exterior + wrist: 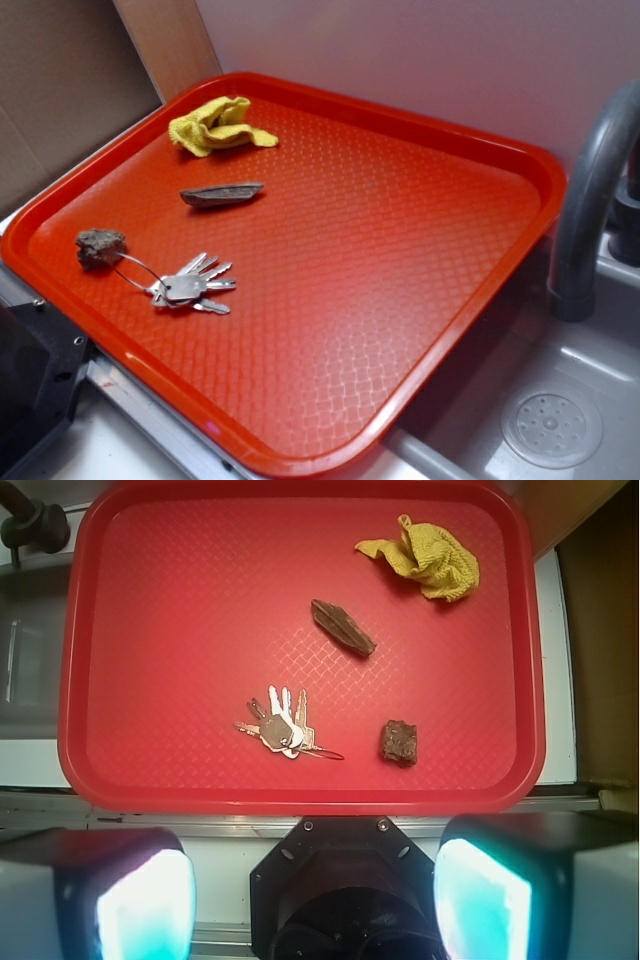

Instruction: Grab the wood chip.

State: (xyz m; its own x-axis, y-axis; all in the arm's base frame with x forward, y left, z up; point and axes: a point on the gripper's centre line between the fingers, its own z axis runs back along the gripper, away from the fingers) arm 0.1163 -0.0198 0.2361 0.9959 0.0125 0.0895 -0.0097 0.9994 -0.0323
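Gripper (315, 895) wide open, empty, above tray (300, 790)

The wrist view shows the black plastic gripper (315, 895) with two broad fingers (125, 900) whose inner faces glow pale cyan-white, and between them a black rounded housing (345, 880) bearing small silver screws

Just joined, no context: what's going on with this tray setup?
Nothing is being handled yet. The wood chip lies flat and untouched near the middle of the red tray, between the yellow cloth and the keys with their brown lump. The gripper hangs high above the tray's near edge, its fingers wide apart and empty.
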